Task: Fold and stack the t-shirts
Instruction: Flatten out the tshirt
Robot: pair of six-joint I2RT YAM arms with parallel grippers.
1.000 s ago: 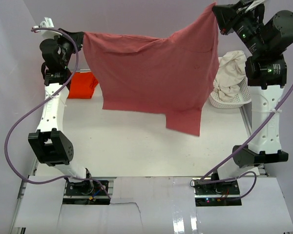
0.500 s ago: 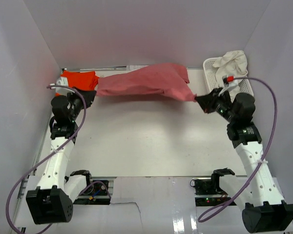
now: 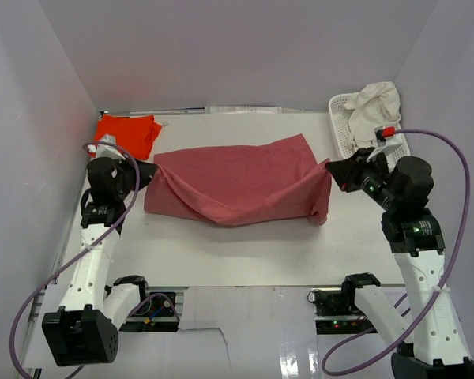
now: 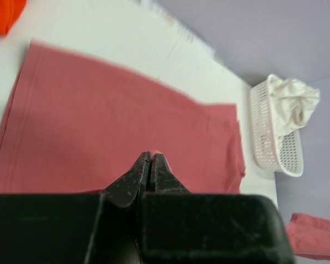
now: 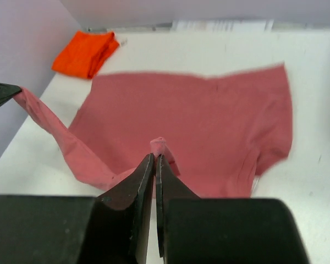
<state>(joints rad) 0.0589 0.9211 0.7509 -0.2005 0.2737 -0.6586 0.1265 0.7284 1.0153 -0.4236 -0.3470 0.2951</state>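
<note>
The dusty rose-red t-shirt [image 3: 237,181] lies spread across the middle of the table, its near edge sagging between both arms. My left gripper [image 3: 152,171] is shut on the shirt's left corner, and its tips [image 4: 150,155] pinch a small bit of the rose cloth [image 4: 126,132]. My right gripper [image 3: 330,167] is shut on the shirt's right corner; a tuft of cloth [image 5: 160,146] pokes out above the right gripper [image 5: 155,157]. The folded orange-red t-shirt [image 3: 126,133] lies at the back left. The cream-white t-shirt [image 3: 373,106] sits bunched in the basket.
A white lattice basket [image 3: 344,130] stands at the back right against the wall. Purple-grey walls close in the table on three sides. Bare white tabletop [image 3: 245,249] lies between the shirt and the arm bases.
Both arms came down from holding the rose-red shirt hanging high. It was then stretched low across the back, and now lies spread on the table with both corners still pinched.
</note>
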